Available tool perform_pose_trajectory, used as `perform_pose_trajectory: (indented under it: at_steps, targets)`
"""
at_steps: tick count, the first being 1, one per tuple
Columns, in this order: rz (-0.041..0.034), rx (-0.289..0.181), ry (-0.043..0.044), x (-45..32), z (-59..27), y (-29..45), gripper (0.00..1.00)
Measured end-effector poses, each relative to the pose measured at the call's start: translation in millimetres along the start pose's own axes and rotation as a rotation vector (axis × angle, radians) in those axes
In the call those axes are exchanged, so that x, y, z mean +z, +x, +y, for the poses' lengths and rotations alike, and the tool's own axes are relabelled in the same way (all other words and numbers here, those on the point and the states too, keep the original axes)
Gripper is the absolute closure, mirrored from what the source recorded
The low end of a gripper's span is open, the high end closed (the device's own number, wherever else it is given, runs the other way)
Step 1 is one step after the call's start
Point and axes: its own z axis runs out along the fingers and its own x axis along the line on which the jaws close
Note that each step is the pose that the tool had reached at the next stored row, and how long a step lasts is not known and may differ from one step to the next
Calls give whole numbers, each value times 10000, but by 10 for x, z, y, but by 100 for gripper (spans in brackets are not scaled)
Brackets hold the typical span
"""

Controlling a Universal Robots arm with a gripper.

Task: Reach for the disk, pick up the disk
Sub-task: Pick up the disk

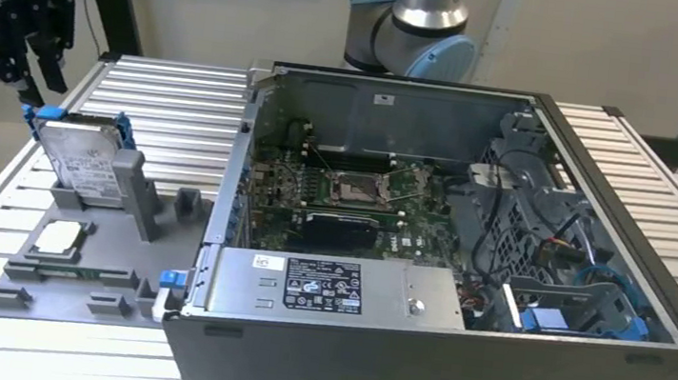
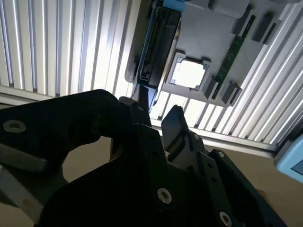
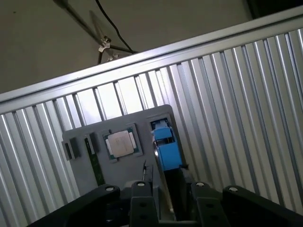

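Table: slatted aluminium table [image 1: 171, 94], carrying the lot.
Case: open computer case [image 1: 422, 362], on the exterior view's right.
Inside: motherboard [image 1: 300, 195], CPU socket [image 1: 354, 190] mid-board, labelled power supply [image 1: 328, 289] along the near wall.
Fixture: grey holder plate [image 1: 115, 246], just beside the case.
Chip: square silver processor chip [image 1: 59, 237], flat in its recess.
Memory: green memory stick [image 2: 235, 49], slotted beside the chip.

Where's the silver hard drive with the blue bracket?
The hard drive stands in the grey holder at the exterior view's left, behind the square silver chip, below the black gripper.
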Motion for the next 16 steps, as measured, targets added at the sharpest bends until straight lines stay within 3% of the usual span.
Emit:
perform_pose_trajectory:
  at_steps: [6, 16]
  targets:
    - [0, -157, 2, 64, -1, 0, 0]
    - [6, -1050, 4, 232, -12, -3, 0]
